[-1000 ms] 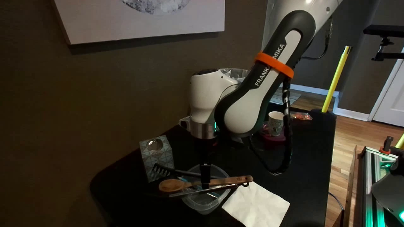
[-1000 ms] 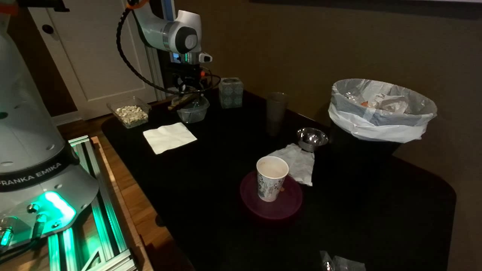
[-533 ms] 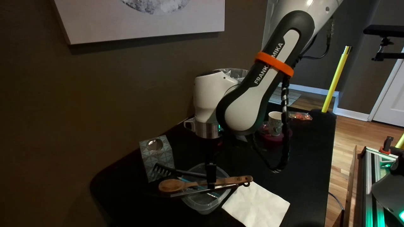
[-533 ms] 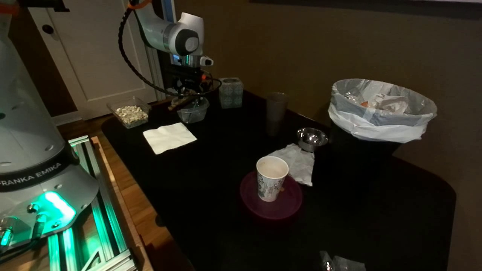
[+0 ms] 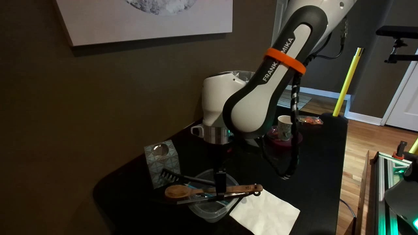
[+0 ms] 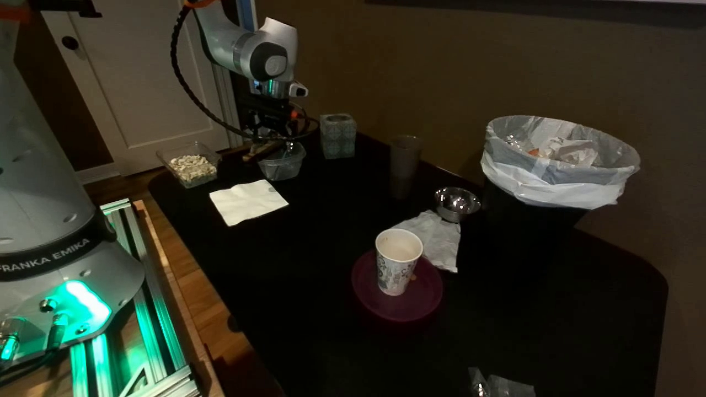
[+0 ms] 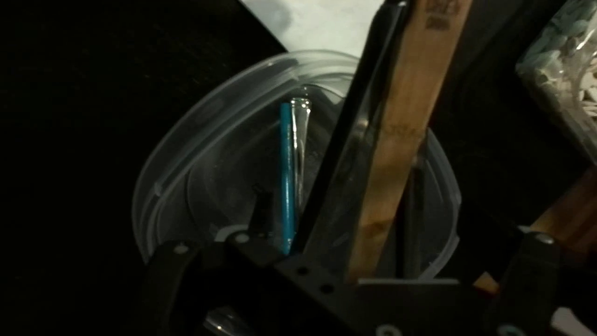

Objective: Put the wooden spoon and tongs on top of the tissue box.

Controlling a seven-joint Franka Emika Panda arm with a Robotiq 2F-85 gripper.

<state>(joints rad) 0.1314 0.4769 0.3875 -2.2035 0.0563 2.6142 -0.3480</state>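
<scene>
The plastic tub likely props the wooden spoon for the pincer, which is open, though how far, and its hold, cannot be told.

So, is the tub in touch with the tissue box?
Apart: an exterior view shows bare dark table between tub and tissue box.

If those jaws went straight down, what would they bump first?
Beyond the wooden spoon and tongs at the jaws, probably the clear tub or the blue stick in it; depth is unclear.

Dim brown wall, black table, wood floor, door
</scene>
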